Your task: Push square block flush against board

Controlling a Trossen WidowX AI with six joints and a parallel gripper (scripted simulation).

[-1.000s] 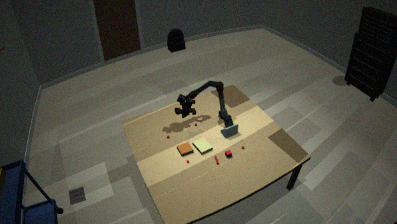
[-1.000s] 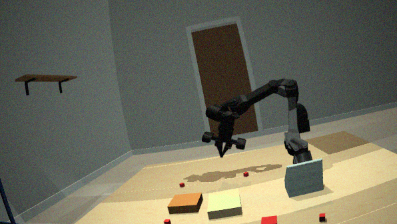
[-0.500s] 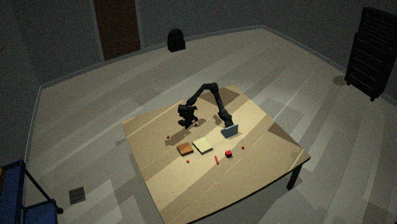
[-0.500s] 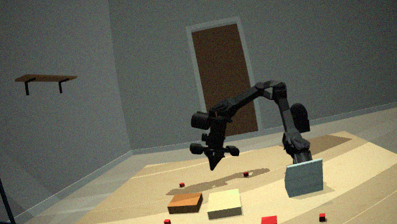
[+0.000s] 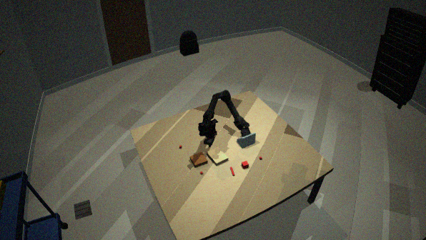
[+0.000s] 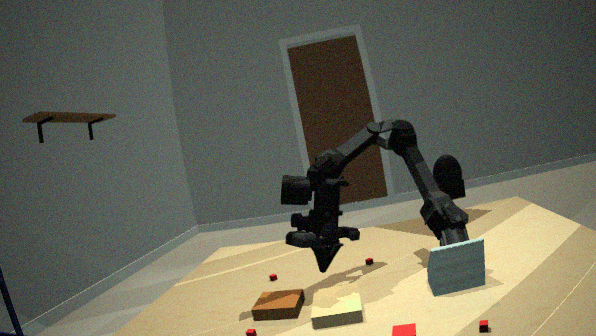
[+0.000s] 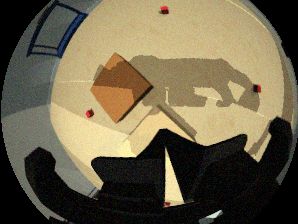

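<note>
A brown square block [image 5: 198, 158] [image 6: 278, 304] [image 7: 120, 87] lies flat on the table. A pale cream board [image 5: 218, 157] [image 6: 337, 310] lies just to its right, with a narrow gap between them. My gripper [image 5: 209, 141] [image 6: 325, 267] [image 7: 162, 132] is shut and empty, pointing down. It hangs above the table just behind the two parts, roughly over the gap and closer to the board, touching neither. In the wrist view the block lies up and to the left of my fingertips, and my fingers hide most of the board.
The arm's blue-grey base box [image 5: 246, 140] [image 6: 456, 267] stands to the right, behind the board. A red cube [image 5: 244, 164] [image 6: 404, 330] and a thin red stick [image 5: 232, 171] lie in front of the board. Small red markers [image 5: 180, 146] [image 6: 369, 261] dot the table.
</note>
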